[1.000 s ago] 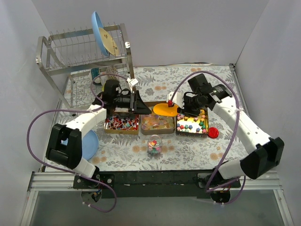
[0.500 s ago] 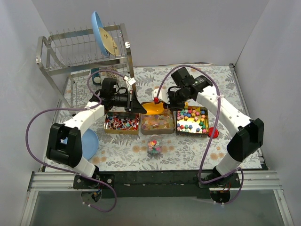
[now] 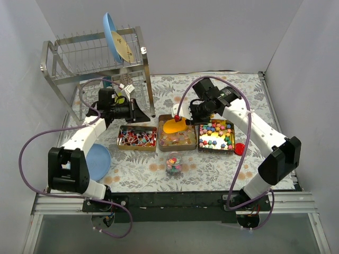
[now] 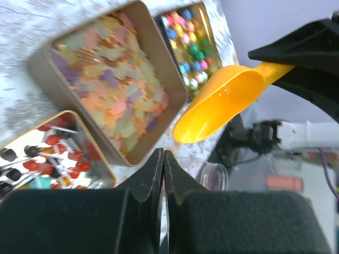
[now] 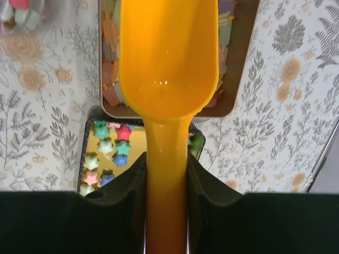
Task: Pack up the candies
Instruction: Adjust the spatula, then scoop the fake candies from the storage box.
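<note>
Floral-patterned table point(image 3: 212, 172) carried a rectangular metal middle tin point(image 3: 178, 149). Left tin point(image 3: 136, 150) and right tin point(image 3: 215, 152) flanked it, clear glass jar point(image 3: 174, 164) sat before it, round red lid point(image 3: 240, 148) lay rightward, round blue plate point(image 3: 99, 161) leftward.

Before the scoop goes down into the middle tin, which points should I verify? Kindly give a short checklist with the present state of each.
1. Grip of the right gripper on the orange scoop: ok, the fingers clamp the handle from both sides.
2. Scoop above the middle tin: ok, the bowl is over the pale flat candies.
3. Scoop bowl empty: ok.
4. The left gripper clear of the tin: ok, shut, holding nothing, off to the side.
5. The jar open: ok, the red lid lies apart from it.
</note>
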Controlling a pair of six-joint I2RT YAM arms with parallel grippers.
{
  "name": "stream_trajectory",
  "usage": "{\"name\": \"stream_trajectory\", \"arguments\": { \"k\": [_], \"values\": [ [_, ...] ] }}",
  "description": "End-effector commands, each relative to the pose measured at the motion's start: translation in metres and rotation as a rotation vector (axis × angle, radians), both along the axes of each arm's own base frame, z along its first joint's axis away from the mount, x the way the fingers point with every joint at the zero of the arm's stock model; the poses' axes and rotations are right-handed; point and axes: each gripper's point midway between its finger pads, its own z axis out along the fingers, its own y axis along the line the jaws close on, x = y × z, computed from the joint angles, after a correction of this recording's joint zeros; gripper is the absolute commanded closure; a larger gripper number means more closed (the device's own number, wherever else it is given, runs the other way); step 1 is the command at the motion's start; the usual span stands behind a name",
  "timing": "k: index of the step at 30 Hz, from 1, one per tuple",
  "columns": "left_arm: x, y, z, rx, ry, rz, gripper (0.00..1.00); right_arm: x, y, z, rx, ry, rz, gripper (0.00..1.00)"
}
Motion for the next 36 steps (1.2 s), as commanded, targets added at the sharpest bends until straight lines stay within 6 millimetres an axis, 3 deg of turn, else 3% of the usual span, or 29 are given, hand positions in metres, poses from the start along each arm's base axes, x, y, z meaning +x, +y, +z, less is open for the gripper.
{"name": "stream_trajectory", "arguments": {
  "k": [1,3,6,10,18,20,26,36],
  "values": [
    [-0.022,0.023,-0.018,0.108,0.010,0.095,1.00,0.013,-0.027,0.000,-0.123,-0.146,0.044,0.99],
    [-0.036,0.025,-0.040,0.116,0.089,0.119,1.00,0.021,-0.039,-0.004,-0.214,-0.186,0.064,0.99],
    [-0.050,0.025,-0.051,0.102,0.117,0.110,1.00,0.042,-0.053,-0.012,-0.321,-0.215,0.062,0.99],
    [-0.065,0.024,-0.063,0.095,0.144,0.096,1.00,0.068,-0.061,-0.002,-0.416,-0.257,0.052,0.99],
    [-0.098,-0.004,-0.081,0.076,0.162,0.001,1.00,0.106,-0.081,-0.006,-0.690,-0.351,0.093,0.99],
    [-0.105,-0.012,-0.087,0.084,0.171,-0.024,1.00,0.112,-0.084,0.001,-0.747,-0.377,0.093,0.99],
    [-0.095,-0.019,-0.106,0.160,0.175,0.004,1.00,0.121,-0.079,0.002,-0.877,-0.420,0.113,0.99],
    [-0.094,-0.026,-0.111,0.130,0.188,-0.034,1.00,0.112,-0.048,-0.013,-1.013,-0.476,0.194,0.99]
  ]
}}
